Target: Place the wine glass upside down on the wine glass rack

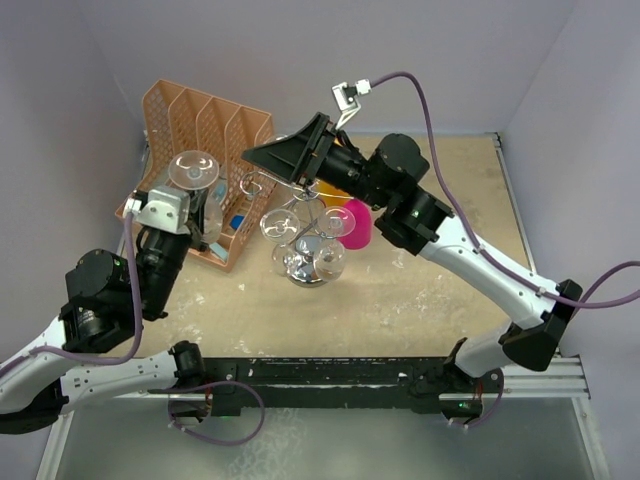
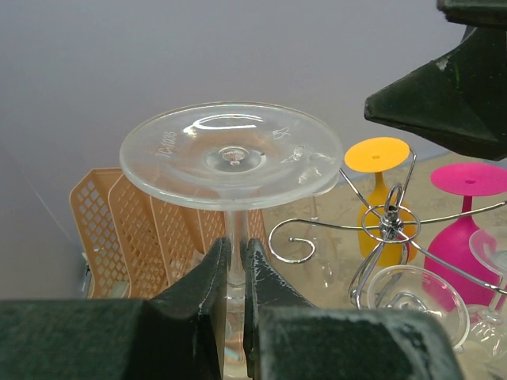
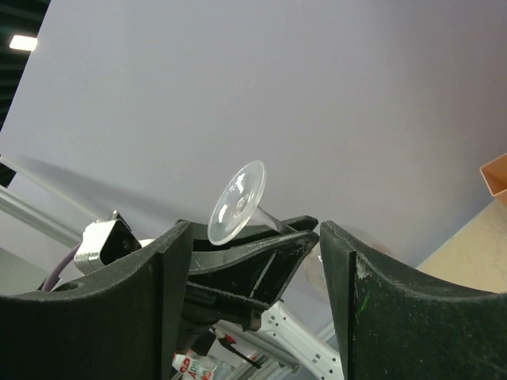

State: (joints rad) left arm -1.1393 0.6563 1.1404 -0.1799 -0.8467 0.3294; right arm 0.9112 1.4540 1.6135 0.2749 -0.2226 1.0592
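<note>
Clamped in the left claw (image 2: 235,273) by the stem: the wine glass (image 2: 232,154), long axis upright, foot on top, bowl hidden below the claw. Further right, apart, on the bench (image 1: 450,260): the wine glass rack (image 2: 388,226). Easy to make out: a free scroll arm. Above it, right claw (image 3: 249,245) spread wide, holding nothing.

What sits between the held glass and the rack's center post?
Only an empty curled arm of the wine glass rack lies there, beside the wine glass, seen in the left wrist view.
</note>
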